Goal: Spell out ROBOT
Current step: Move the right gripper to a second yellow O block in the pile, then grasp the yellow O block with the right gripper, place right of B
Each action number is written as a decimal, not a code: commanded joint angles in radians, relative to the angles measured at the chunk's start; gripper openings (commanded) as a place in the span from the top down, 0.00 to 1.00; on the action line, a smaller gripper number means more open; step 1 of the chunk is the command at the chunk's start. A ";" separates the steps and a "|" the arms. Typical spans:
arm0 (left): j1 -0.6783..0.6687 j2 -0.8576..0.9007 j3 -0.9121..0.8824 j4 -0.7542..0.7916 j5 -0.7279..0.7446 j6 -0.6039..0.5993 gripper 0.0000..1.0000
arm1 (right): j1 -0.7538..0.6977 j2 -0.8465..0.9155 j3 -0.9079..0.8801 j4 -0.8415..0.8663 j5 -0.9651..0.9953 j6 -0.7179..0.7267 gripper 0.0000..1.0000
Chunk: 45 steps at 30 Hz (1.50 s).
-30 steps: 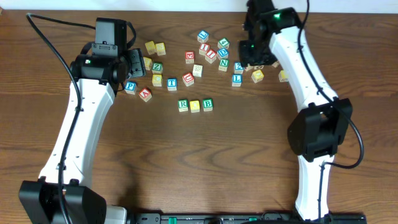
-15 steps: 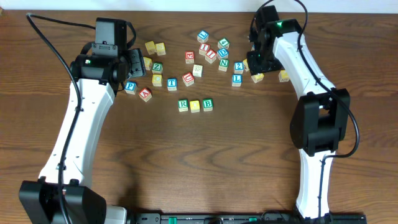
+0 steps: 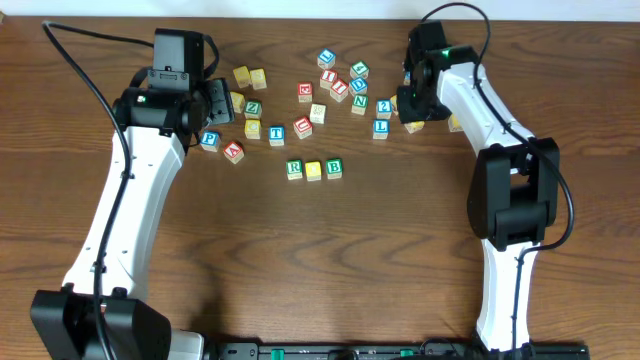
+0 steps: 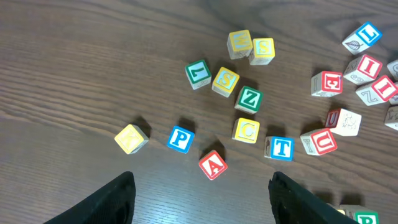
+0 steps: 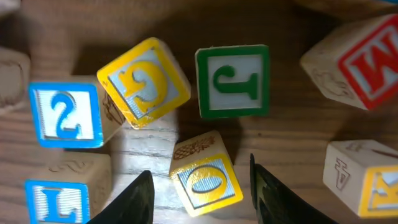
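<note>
Right wrist view: my right pincer [image 5: 200, 186] hangs low over the brown wooden table [image 5: 292, 135]. Its two dark fingers [image 5: 138, 200] stand either side of a small wooden cube with a yellow-bordered O [image 5: 206, 180]. The jaws are partway apart, and a sliver of tabletop shows between each finger and the cube, so I bracket it without gripping it. Just beyond it lie a tilted yellow-bordered G cube [image 5: 144, 81] and a green-bordered J cube [image 5: 232, 81]. To one side sit a blue-bordered 2 cube [image 5: 65, 115] and a blue-bordered L cube [image 5: 53, 202], and to the other a red-lettered M cube [image 5: 367, 62].

From overhead, the O cube lies at the right end of the scatter of loose cubes, well apart from the row I am building. That row stands nearer my base, in the table's middle. It is a green-bordered R cube [image 3: 294, 169], a plain yellow-topped cube [image 3: 314, 170] and a green-bordered B cube [image 3: 334, 168], side by side and close together. The blue-bordered T cube [image 3: 277, 134] lies loose just beyond the row, off its R end.

In the left wrist view my left pincer [image 4: 202, 186] hovers wide open above bare wood, with nothing between its fingers. The T cube sits ahead, closer to one finger, beside a red-lettered A cube [image 4: 212, 164], a blue-bordered P cube [image 4: 180, 139] and a yellow-bordered C cube [image 4: 246, 130].
</note>
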 commanded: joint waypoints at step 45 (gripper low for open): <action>0.005 0.006 0.009 -0.010 -0.013 0.002 0.31 | 0.259 -0.087 -0.071 -0.141 -0.084 0.289 0.73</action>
